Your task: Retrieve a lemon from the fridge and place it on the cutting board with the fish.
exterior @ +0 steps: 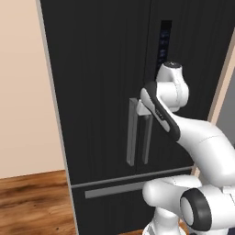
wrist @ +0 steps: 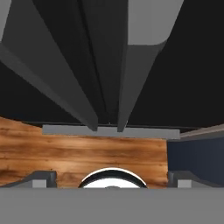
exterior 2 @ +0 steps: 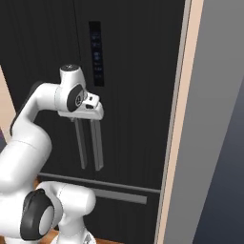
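The fridge (exterior: 101,69) (exterior 2: 133,71) stands in front of me with both black doors closed. Its two grey vertical handles (exterior: 132,137) (exterior 2: 97,145) meet at the centre seam. My gripper (exterior: 137,108) (exterior 2: 90,112) is at the top end of these handles, open, with nothing between its fingers. The hand view looks down along the two handles (wrist: 140,65), which lie ahead of my widely spread fingertips (wrist: 43,177), to the drawer's grey bar (wrist: 109,131). The lemon, the cutting board and the fish are out of view.
A beige wall (exterior: 23,92) borders the fridge on the left, with wooden floor (exterior: 32,202) below. On the right stand a beige trim strip (exterior 2: 178,119) and a tall grey panel (exterior 2: 214,143). The bottom drawer bar (exterior: 119,188) crosses under the doors.
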